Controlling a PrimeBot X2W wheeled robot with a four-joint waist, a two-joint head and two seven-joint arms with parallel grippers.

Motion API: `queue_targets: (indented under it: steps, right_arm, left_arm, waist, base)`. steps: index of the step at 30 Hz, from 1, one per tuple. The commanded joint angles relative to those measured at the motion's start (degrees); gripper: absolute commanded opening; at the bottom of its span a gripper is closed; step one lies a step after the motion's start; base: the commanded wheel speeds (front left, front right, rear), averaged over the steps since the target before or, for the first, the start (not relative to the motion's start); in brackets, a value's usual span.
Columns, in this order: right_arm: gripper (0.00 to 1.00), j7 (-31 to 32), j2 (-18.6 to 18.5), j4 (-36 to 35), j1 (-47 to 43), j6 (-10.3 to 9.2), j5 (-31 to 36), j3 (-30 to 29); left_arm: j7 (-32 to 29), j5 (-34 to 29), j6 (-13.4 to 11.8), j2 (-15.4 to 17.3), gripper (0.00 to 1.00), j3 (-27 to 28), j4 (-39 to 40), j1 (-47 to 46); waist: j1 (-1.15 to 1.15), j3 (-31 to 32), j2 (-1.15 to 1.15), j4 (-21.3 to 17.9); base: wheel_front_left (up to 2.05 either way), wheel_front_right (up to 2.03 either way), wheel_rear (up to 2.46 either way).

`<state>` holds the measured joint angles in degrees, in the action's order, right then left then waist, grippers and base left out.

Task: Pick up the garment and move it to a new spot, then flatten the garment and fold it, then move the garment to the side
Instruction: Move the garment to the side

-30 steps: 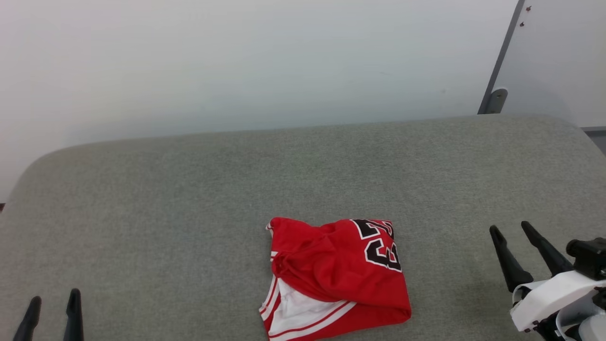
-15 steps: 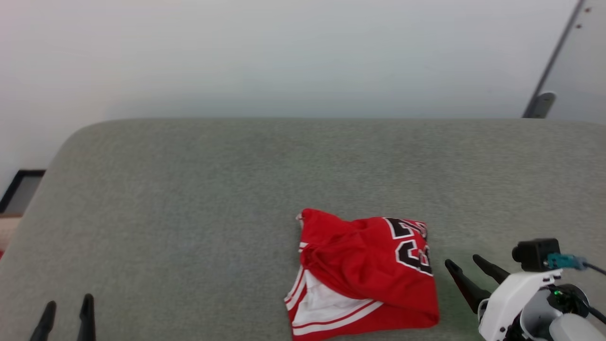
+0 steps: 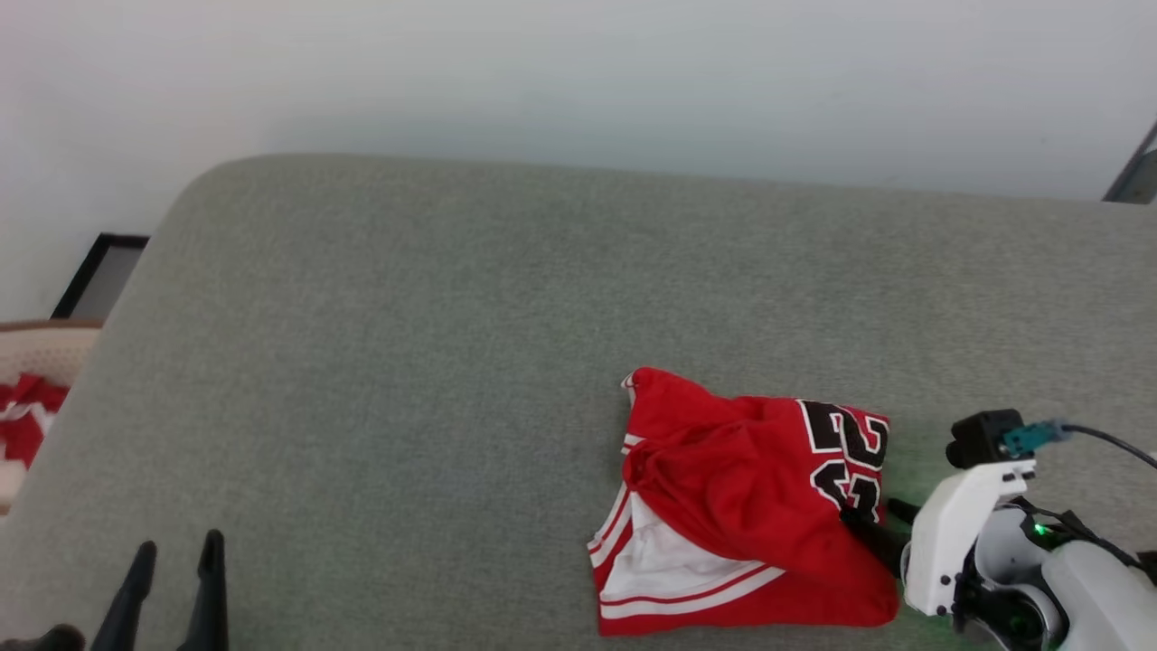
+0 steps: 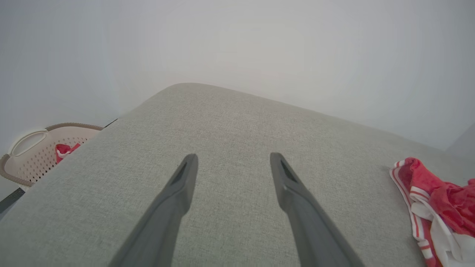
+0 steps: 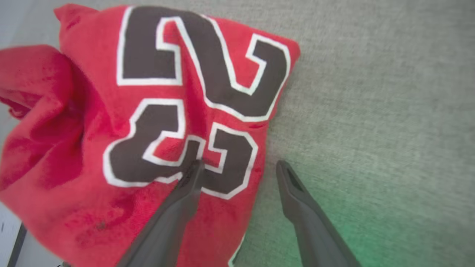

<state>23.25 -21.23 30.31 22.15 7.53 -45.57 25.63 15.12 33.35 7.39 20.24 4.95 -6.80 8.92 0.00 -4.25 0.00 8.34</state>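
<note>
The garment (image 3: 741, 497), a red jersey with white sleeve fabric, striped trim and a black-and-white "23", lies bunched on the grey cushioned surface (image 3: 452, 362) at the lower right. My right gripper (image 3: 872, 517) is open at the garment's right edge. In the right wrist view one finger (image 5: 185, 200) lies over the "23" on the garment (image 5: 92, 129) and the other finger (image 5: 300, 207) is over bare grey fabric, the cloth edge between them. My left gripper (image 3: 176, 551) is open at the lower left, far from the garment (image 4: 438, 207), with nothing between its fingers (image 4: 174, 200).
A beige perforated laundry basket (image 4: 33, 155) holding red cloth (image 3: 23, 425) stands on the floor past the surface's left edge. A pale wall runs behind. Bare grey surface stretches left of and behind the garment.
The head camera has swung left, shifting the whole picture right. My right gripper has come in toward the garment and now straddles its right edge. The left gripper stays open and low.
</note>
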Motion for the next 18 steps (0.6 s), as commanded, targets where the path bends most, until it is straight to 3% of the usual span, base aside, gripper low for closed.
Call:
queue_targets:
  steps: [1, 4, 5, 7, 14, 18]
  right_arm:
    - [1.00, 0.8, 0.4, 0.5, 0.9, -0.10, -0.4, 0.2]
    - [1.00, 3.9, 1.1, 2.9, 2.1, -0.10, -1.3, 0.8]
    - [0.88, 4.9, 1.2, 3.8, 2.4, -0.10, -1.2, 1.1]
    - [0.00, 6.3, 1.7, 4.6, 3.2, -0.10, -1.6, 2.0]
    - [0.00, 7.0, 0.6, 5.3, 5.5, -0.11, -1.3, 2.9]
    - [0.00, 7.4, -1.9, 2.9, 6.5, -0.11, -1.1, 3.1]
  left_arm:
    - [0.0, 0.4, 0.1, -0.1, 1.00, -0.1, -0.2, -0.7]
    - [0.0, 0.4, 0.1, -0.5, 1.00, -0.7, -0.5, -1.6]
    - [0.0, 0.4, 0.1, -0.6, 1.00, -1.0, -0.5, -1.8]
    - [0.0, 0.4, 0.1, -0.7, 1.00, -1.2, -0.6, -2.3]
    - [0.0, 0.5, 0.1, -1.0, 1.00, -0.9, -0.9, -2.6]
    - [0.0, 0.1, 0.1, -1.0, 1.00, -0.3, -0.6, -2.3]
  waist:
    - [0.00, -1.4, 0.00, 1.4]
    - [0.00, -2.3, 0.00, 2.3]
    - [0.00, -2.5, 0.00, 2.6]
    - [0.00, -2.8, 0.00, 3.0]
    - [0.00, -2.8, 0.00, 3.5]
    - [0.00, -2.5, 0.00, 3.0]
  base:
    - [0.00, 0.00, 0.00]
    - [0.00, 0.00, 0.00]
    - [0.00, 0.00, 0.00]
    - [0.00, 0.00, 0.00]
    - [0.00, 0.00, 0.00]
    - [0.00, 0.00, 0.00]
